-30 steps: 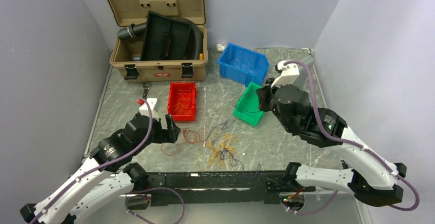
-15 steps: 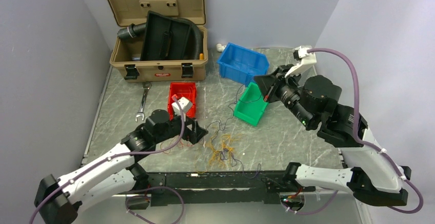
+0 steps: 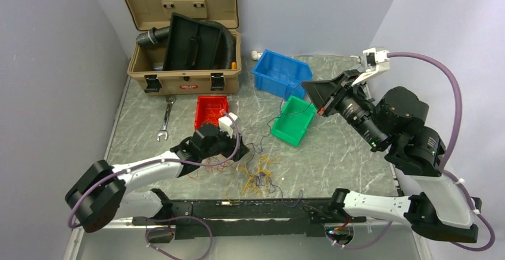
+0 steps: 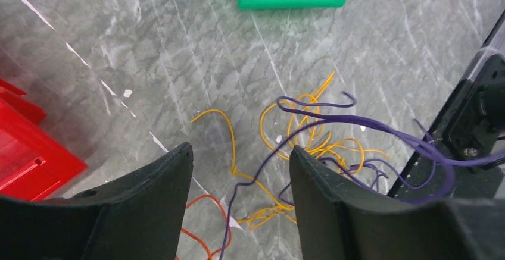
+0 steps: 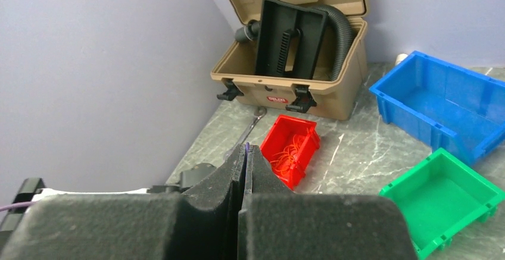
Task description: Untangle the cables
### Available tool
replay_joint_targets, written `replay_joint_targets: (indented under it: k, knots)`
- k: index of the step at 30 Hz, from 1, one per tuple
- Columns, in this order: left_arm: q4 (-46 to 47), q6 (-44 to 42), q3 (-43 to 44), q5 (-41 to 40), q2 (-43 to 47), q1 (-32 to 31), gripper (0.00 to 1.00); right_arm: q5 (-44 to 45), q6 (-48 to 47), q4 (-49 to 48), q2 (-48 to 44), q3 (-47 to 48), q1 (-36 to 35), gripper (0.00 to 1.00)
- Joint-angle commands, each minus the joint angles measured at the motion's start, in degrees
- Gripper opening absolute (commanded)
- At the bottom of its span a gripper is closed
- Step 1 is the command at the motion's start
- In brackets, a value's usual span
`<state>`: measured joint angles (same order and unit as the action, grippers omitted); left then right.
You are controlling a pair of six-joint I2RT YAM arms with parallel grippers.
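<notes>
Twin arms: white shells, black joints.
Left arm (image 3: 149,168) at lower left and right arm (image 3: 443,194) at right each carry a purple cable (image 3: 457,99) (looped clear of the links), a white wrist camera mount (image 3: 376,59) and matte black wedge-shaped fingers (image 4: 149,200).

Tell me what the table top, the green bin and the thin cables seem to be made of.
Table top: stone or stone-look laminate, grey with white veins, faint sheen.
Green bin: moulded plastic, uniform colour, smooth walls.
Cables: probably metal wire in coloured plastic sleeve; thin, keep their curls.
</notes>
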<state>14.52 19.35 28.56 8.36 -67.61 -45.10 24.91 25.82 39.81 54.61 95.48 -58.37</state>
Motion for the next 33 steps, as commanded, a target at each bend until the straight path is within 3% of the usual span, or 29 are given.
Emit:
replay_joint_targets:
  k: [1,2,4,8,11,14,21,25,30,33]
  knots:
    - [7.9,0.8,-0.2,2.3,-3.8,-0.2,0.51,-1.2,0.7,-2.4,-0.7,2.9,-0.1,0.0]
    - [7.4,0.7,0.1,2.1,-4.6,-0.2,0.38,-0.7,0.8,-2.1,-0.8,3.3,-0.1,0.0]
    - [3.7,1.5,1.3,-1.0,-5.3,-0.2,0.0,2.6,1.0,-0.5,-1.3,4.0,-0.1,0.0]
    - [-6.7,6.9,1.8,-14.2,-1.1,-0.2,0.0,21.1,1.0,3.0,-4.9,3.4,-0.1,0.0]
    - [-16.5,15.6,-0.8,-25.3,6.3,0.2,0.0,35.0,0.4,3.9,-10.0,0.5,-0.1,0.0]
    - [-25.0,21.7,-4.4,-30.6,15.3,0.7,0.0,44.0,-2.2,2.4,-15.2,-3.8,-0.2,0.0]
    - [-42.3,28.7,-4.9,-37.5,30.1,1.5,0.0,44.0,0.1,9.5,-13.6,-6.4,-0.3,0.0]
    - [-47.0,27.5,-2.4,-38.7,32.8,1.5,0.0,40.5,-1.1,8.3,-10.8,-7.9,-0.4,0.0]
    - [-56.7,33.6,0.8,-43.7,32.5,1.5,0.0,40.1,-4.7,5.0,-7.7,-8.1,-0.3,0.0]
    - [-57.3,30.9,1.9,-42.4,32.5,1.5,0.0,33.5,-7.3,3.8,-5.3,-8.6,-0.3,0.0]
